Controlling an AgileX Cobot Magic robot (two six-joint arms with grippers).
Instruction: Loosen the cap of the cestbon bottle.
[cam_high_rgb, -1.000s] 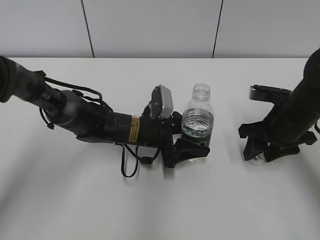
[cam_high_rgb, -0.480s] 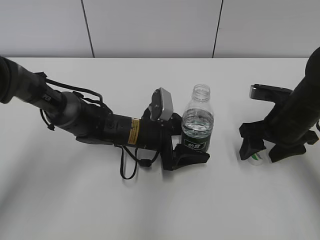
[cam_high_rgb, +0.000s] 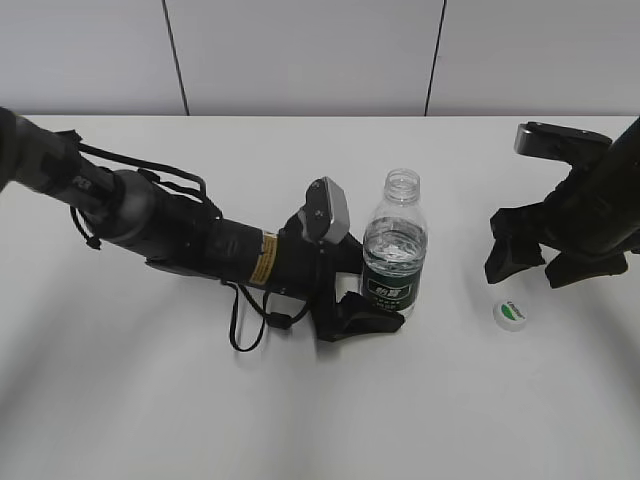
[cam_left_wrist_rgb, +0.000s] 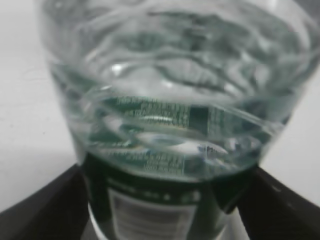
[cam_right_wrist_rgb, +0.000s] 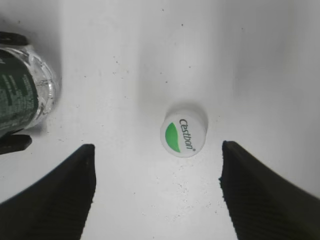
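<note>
The cestbon bottle (cam_high_rgb: 395, 250) stands upright and uncapped at the table's middle, its green label facing me. It fills the left wrist view (cam_left_wrist_rgb: 170, 100) and shows at the left edge of the right wrist view (cam_right_wrist_rgb: 20, 95). My left gripper (cam_high_rgb: 385, 302) lies low with its jaws either side of the bottle's base (cam_left_wrist_rgb: 167, 200). They look slightly parted from it. The cap (cam_high_rgb: 511, 315) lies alone on the table to the right, green leaf mark up (cam_right_wrist_rgb: 183, 131). My right gripper (cam_high_rgb: 540, 270) is open and empty above and behind the cap (cam_right_wrist_rgb: 157, 190).
The white table (cam_high_rgb: 300, 400) carries only the bottle and cap. The left arm's body and looping cable (cam_high_rgb: 250, 320) lie across the left half. A grey panelled wall (cam_high_rgb: 300, 50) stands behind.
My right gripper has opened, left the cap on the table and lifted up and back. My left gripper has eased off the bottle, so more of the label now shows.
</note>
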